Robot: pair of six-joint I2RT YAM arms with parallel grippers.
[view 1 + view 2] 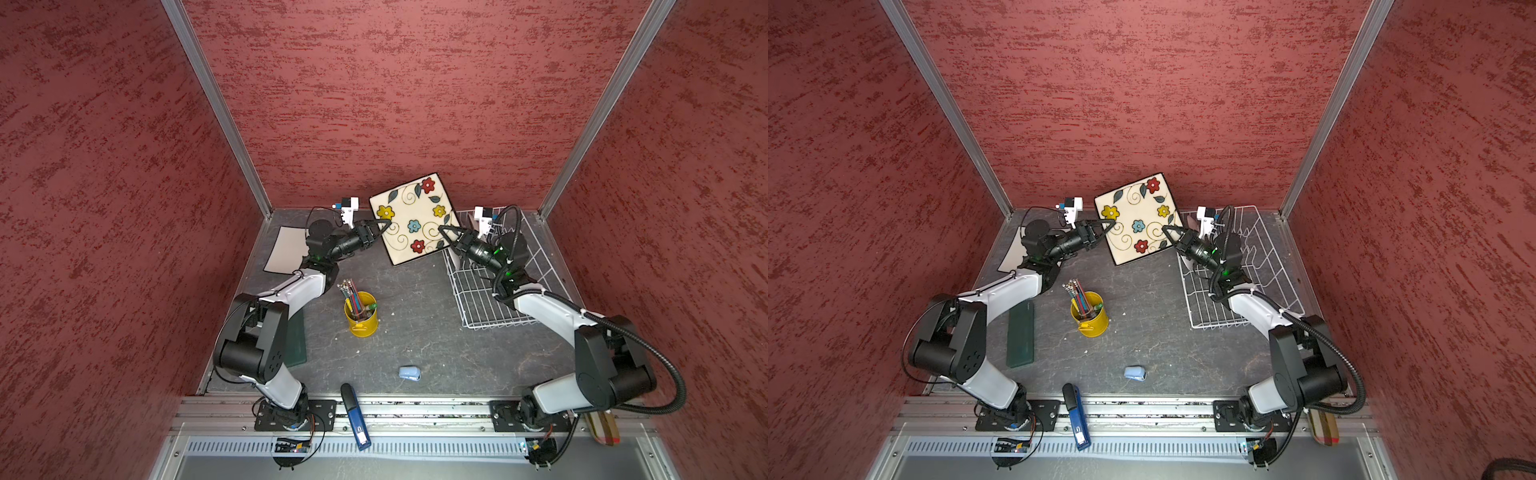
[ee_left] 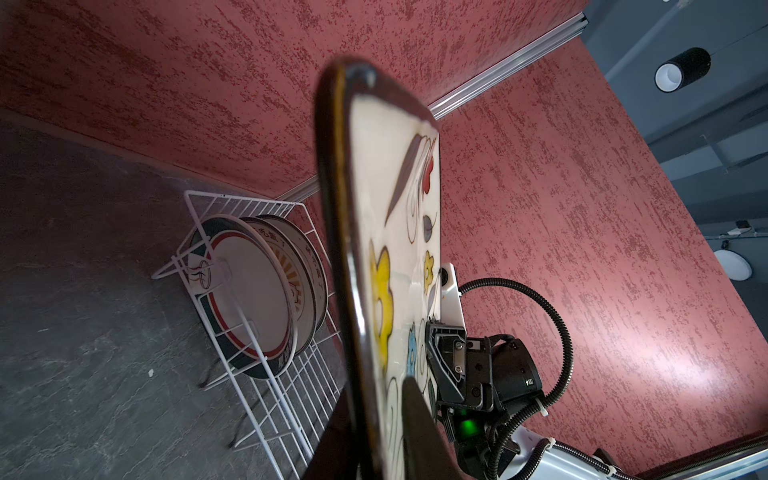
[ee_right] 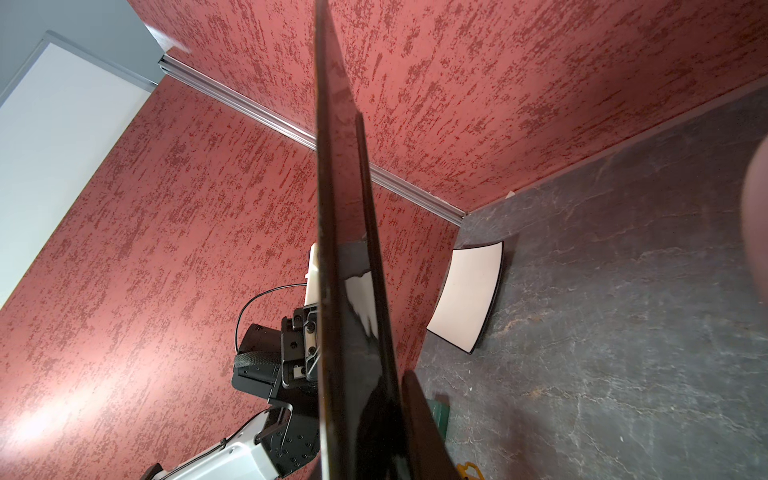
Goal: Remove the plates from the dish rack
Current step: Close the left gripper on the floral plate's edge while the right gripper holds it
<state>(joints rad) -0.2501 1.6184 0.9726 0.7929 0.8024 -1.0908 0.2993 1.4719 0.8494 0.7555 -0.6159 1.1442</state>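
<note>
**Item:** square cream plate with coloured flowers and a dark edge (image 1: 411, 220). Held tilted, clear of the dark grey counter (image 1: 415, 332), spanning the gap between the two claws. The left claw (image 1: 389, 223) pinches one edge and the right claw (image 1: 442, 229) is pressed together on the opposite edge. In each wrist view the plate runs edge-on out from between that claw's fingers.

**Item:** white wire dish rack (image 1: 478, 299). On the counter, beneath and behind the right claw. The left wrist view shows round white plates with dark rims (image 2: 249, 291) standing upright among its prongs; there are at least two, one with an orange sunburst.

**Item:** plain cream square slab with a dark edge (image 3: 467, 291). Flat on the counter behind the left claw, well apart from the rack. It is probably a plate already unloaded, though no pattern shows.

**Status:** one plate is out of the rack and in transit, apparently being passed from claw to claw. The round plates are left to lift — judged under half done.
</note>
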